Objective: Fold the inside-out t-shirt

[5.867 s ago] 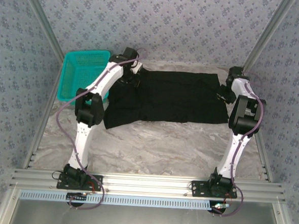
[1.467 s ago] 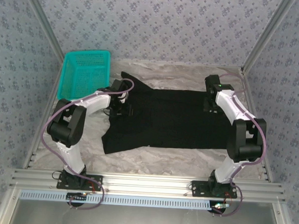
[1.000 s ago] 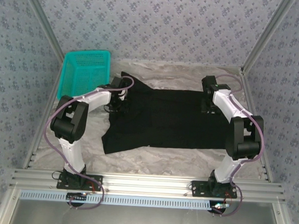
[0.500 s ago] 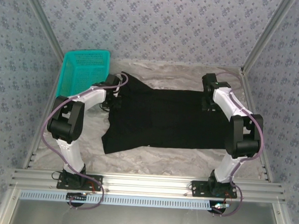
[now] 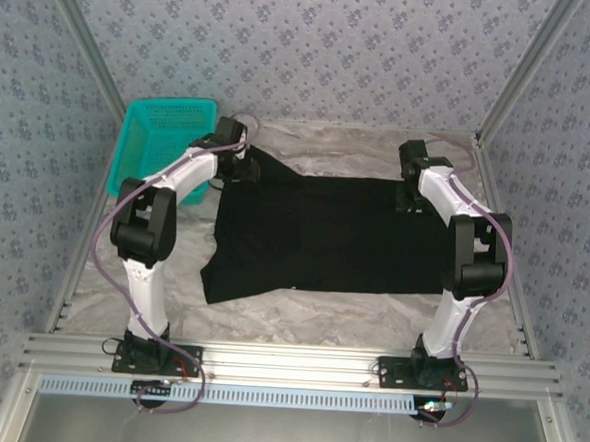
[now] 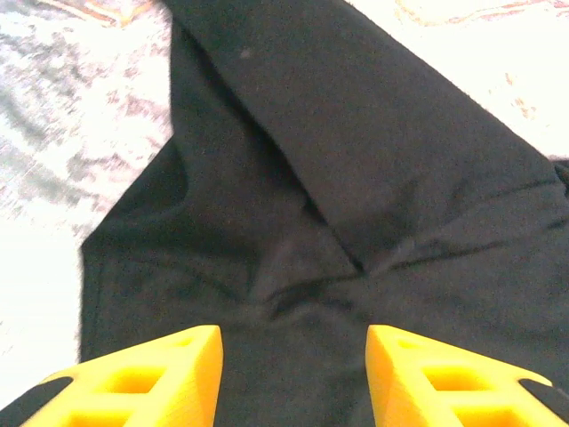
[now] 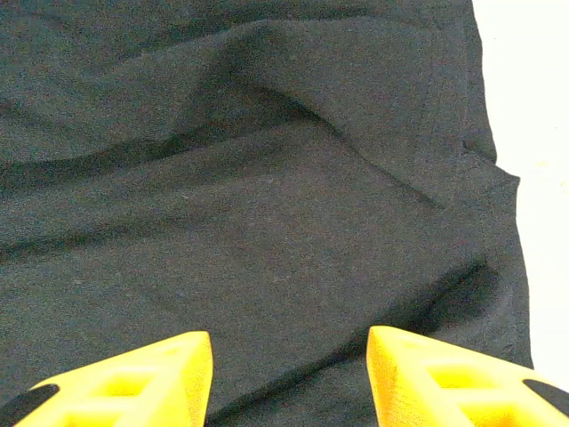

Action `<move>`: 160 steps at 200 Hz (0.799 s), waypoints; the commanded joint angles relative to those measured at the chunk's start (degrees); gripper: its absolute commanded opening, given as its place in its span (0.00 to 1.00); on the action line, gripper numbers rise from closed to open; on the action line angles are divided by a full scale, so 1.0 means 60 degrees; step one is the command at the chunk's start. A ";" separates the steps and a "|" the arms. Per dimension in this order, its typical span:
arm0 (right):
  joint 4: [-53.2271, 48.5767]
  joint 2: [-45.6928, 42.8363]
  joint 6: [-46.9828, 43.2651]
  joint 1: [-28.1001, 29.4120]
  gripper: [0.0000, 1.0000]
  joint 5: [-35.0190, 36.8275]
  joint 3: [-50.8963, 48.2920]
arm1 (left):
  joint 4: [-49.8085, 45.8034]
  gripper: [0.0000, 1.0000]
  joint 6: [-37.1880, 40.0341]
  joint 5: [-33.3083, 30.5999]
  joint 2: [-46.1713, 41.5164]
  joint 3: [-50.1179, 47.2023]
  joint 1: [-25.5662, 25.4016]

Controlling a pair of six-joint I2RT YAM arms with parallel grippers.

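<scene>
Marbled tabletop [image 5: 299,316] carries the inside-out t-shirt [image 5: 324,233], spread flat beside the teal basket [image 5: 155,137]. Wrist views reveal yellow fingers: left gripper [image 6: 293,378] and right gripper [image 7: 289,382] both gape, apparently empty, over black cloth. Since a second ago the left has parted and reached farther back.

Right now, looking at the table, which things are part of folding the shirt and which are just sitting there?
Part of the job:
- black t-shirt, spread out across the middle
- left gripper and right gripper, both open over the cloth

Just lying about:
- teal basket, at the far left
</scene>
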 commanded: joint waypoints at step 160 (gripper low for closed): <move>0.0110 0.0426 -0.0476 0.0052 0.51 -0.0049 0.0078 | -0.1346 0.29 -0.0027 0.0533 0.2690 0.3461 -0.0604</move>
